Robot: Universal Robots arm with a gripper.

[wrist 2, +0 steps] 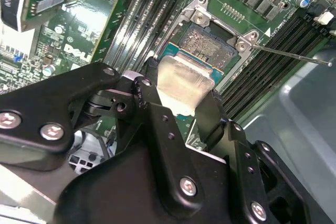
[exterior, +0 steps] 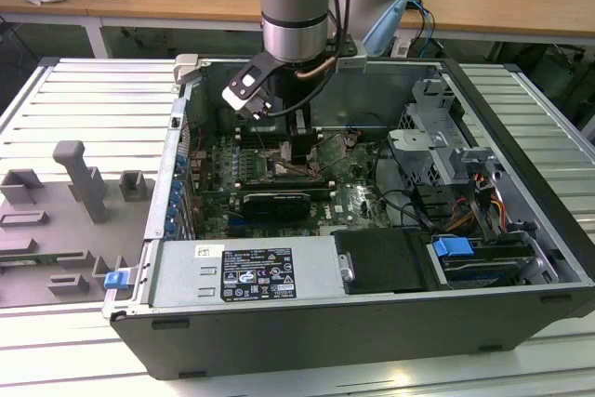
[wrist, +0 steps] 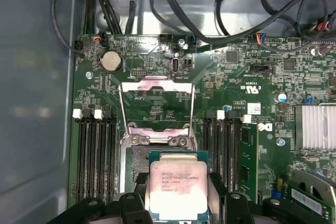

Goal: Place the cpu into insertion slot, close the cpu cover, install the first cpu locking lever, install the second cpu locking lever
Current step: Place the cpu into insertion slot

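Black pincer (wrist 2: 181, 95) clamps the pale silvery square cpu (wrist 2: 185, 80) flat by two opposite edges. Dark-centred, metal-rimmed insertion slot (wrist 2: 211, 44) sits just beneath, offset toward the exterior view's 9 o'clock.

The cpu (wrist: 178, 188) in the gripper (wrist: 179, 204) over the insertion slot (wrist 2: 210, 45), memory slots (wrist: 94, 156) on both sides.

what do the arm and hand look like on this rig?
The arm has silver-grey cylindrical links with pale blue joint caps, a black-and-white camera block at the wrist and a coppery cable looping beside it. The hand is matte black linkage plates with silver screws.
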